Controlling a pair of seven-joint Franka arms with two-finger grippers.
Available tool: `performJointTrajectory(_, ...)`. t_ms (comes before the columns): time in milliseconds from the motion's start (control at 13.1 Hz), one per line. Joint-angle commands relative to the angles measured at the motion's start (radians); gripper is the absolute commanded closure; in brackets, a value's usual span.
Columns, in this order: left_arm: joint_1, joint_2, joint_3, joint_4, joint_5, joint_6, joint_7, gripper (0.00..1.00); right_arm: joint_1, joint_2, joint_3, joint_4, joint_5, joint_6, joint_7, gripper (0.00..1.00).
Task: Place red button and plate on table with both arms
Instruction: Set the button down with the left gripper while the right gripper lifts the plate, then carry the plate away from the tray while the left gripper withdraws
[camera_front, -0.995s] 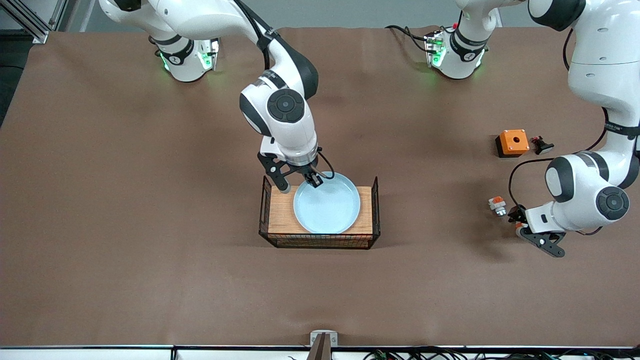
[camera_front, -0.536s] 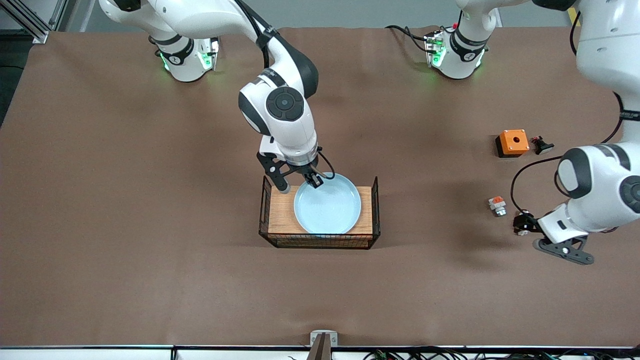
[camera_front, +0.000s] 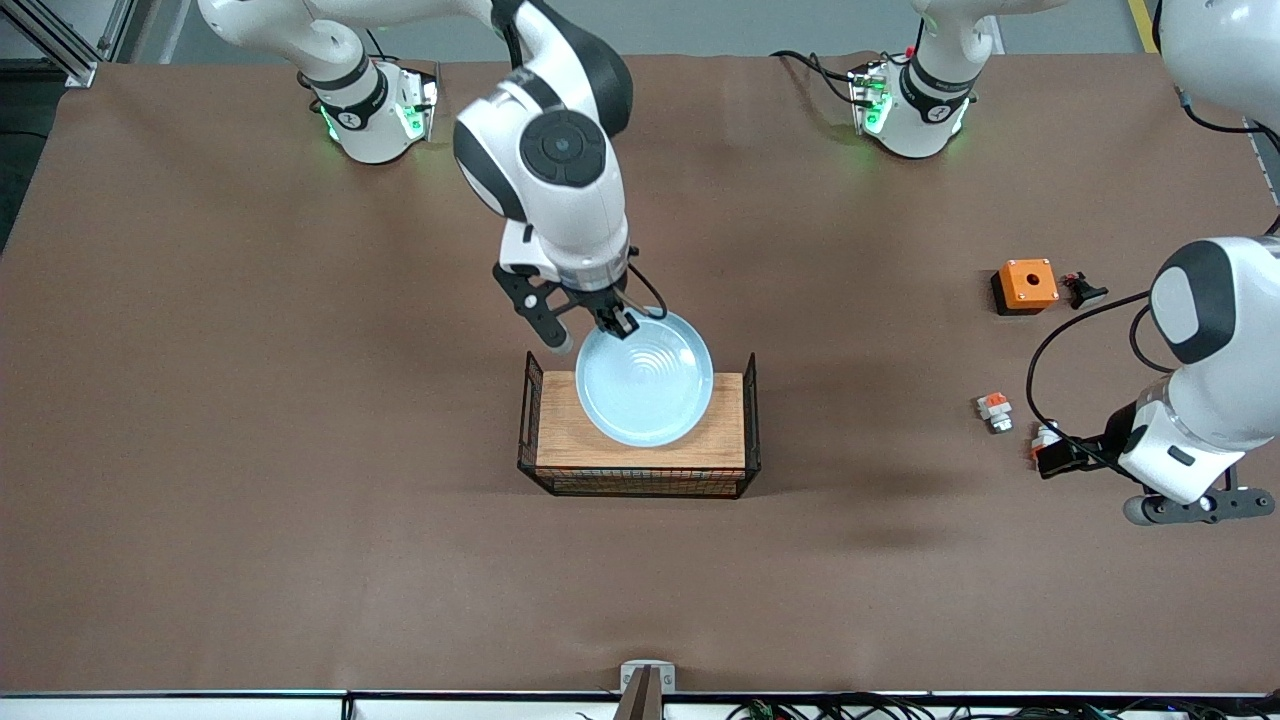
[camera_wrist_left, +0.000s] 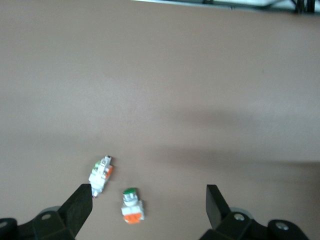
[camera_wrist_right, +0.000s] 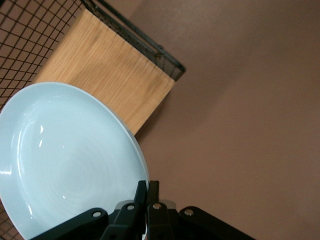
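Right pincer (camera_front: 617, 323) clamped on plate (camera_front: 645, 390) rim, plate lifted, tilted over rack (camera_front: 640, 460) | left pincer (camera_wrist_left: 150, 200) spread wide, empty, above surface (camera_front: 300, 500) | red button (camera_wrist_left: 101, 174) and orange-white block (camera_wrist_left: 132, 205) lie just below it, near one finger

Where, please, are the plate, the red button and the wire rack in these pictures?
plate (camera_front: 645, 385): front view, centre of its pale blue face.
red button (camera_wrist_left: 101, 174): left wrist view, middle of its white body.
wire rack (camera_front: 640, 456): front view, bare strip of its wooden top.
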Motion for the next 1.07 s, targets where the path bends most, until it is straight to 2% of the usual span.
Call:
performJointTrajectory(0,0.007,-0.050,0.001,0.000,0.015,-0.069,-0.114,0.00,-0.013,-0.086,0.001,-0.013,0.003,-0.111,-0.108,0.97)
performJointTrajectory(153,0.007,-0.087,0.001,0.000,0.015,-0.123,-0.145,0.00,-0.064,-0.147,-0.002,-0.014,0.046,-0.188,-0.239,0.97)
performJointTrajectory(383,0.011,-0.141,0.002,0.000,0.016,-0.166,-0.141,0.00,-0.218,-0.229,-0.007,-0.018,0.139,-0.312,-0.490,0.97)
performJointTrajectory(689,0.013,-0.199,-0.001,0.001,0.016,-0.212,-0.131,0.00,-0.409,-0.270,-0.011,-0.024,0.129,-0.429,-0.883,0.98)
performJointTrajectory(995,0.011,-0.237,-0.001,0.012,0.016,-0.286,-0.128,0.00,-0.610,-0.255,-0.011,-0.060,0.129,-0.400,-1.239,0.97)
